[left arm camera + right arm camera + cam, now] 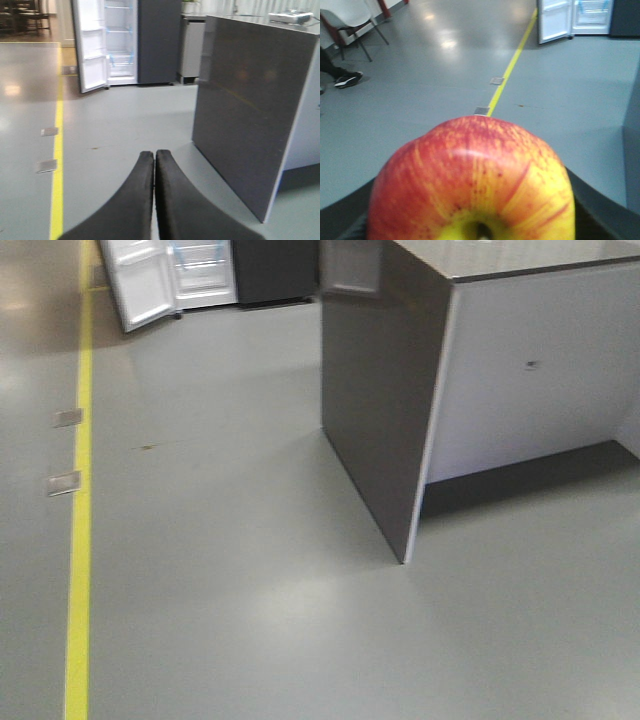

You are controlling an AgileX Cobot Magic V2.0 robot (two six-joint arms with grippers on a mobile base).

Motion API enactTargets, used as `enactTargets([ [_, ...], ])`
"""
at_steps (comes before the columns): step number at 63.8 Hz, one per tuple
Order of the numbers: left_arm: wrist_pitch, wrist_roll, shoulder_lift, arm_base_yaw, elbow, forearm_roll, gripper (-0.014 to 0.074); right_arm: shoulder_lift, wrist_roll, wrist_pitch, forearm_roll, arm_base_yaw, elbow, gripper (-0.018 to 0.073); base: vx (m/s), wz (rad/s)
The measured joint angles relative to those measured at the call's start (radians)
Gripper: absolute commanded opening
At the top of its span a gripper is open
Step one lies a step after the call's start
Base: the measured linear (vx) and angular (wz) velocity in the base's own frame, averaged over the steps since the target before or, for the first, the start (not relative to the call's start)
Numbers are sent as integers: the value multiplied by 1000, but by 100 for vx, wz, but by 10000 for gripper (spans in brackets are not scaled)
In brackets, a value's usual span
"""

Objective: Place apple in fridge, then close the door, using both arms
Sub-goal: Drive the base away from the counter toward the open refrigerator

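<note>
The red apple (470,170) with its yellow stem patch fills the right wrist view. My right gripper (470,200) is shut on it, and black fingers (602,212) show at either side. The fridge (205,270) stands far off across the floor with its white lining showing. Its door (140,285) is swung open to the left. In the left wrist view the fridge (122,45) and open door (92,50) are ahead. My left gripper (154,156) is shut with nothing in it, well above the floor.
A grey-topped counter (380,390) with a dark end panel stands close on the right. A yellow floor line (80,540) runs toward the fridge, with two metal floor plates (65,483) beside it. A chair (350,22) and a person's shoe (347,79) are at the far left.
</note>
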Motion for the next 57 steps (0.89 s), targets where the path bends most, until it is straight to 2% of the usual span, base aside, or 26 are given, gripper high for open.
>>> enactTargets([
  [57,0,0,0,0,0,0,-6,0,0,0,0,0,0,-6,11,30],
])
